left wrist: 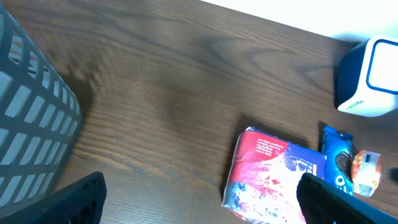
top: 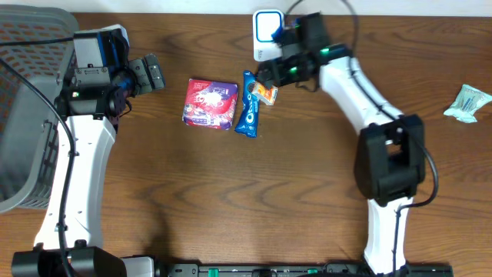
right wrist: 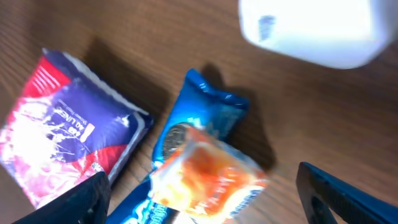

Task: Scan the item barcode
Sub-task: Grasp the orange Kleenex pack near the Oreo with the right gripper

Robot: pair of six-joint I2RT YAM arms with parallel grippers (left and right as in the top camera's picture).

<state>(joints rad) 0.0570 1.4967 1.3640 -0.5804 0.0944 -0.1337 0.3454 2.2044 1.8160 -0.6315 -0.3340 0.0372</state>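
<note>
- Overhead: the left gripper (top: 159, 74) hovers at the left side of the table (top: 231, 200), just right of a grey basket (top: 23, 115). Its jaws are released and hold nothing.
- Overhead: the right gripper (top: 269, 79) reaches toward the far middle, just near of the white and blue scanner (top: 266, 31).
- Overhead: the orange packet (top: 266, 94) lies right under that gripper, on the far end of a blue packet (top: 247, 117). A red packet (top: 209, 104) sits just left of the blue one, and a pale green packet (top: 468, 102) lies well apart at the far right.
- Left wrist: the dark fingers (left wrist: 74, 202) of the left gripper (left wrist: 200, 186) stand wide apart at the bottom corners with bare wood and part of the red packet between them.
- Left wrist: the basket (left wrist: 31, 124) fills the left edge. The red packet (left wrist: 273, 174), blue packet (left wrist: 339, 158) and orange packet (left wrist: 365, 171) lie in a row at the right, and the scanner (left wrist: 370, 78) stands beyond them.
- Right wrist: the fingers (right wrist: 348, 196) of the right gripper (right wrist: 202, 177) are spread wide, released.
- Right wrist: the orange packet (right wrist: 205, 171), blurred, sits between them on the blue packet (right wrist: 211, 115), touching neither finger as far as can be seen.
- Right wrist: the red packet (right wrist: 68, 137) lies to the left, and the scanner (right wrist: 317, 28) stands at the top right.
</note>
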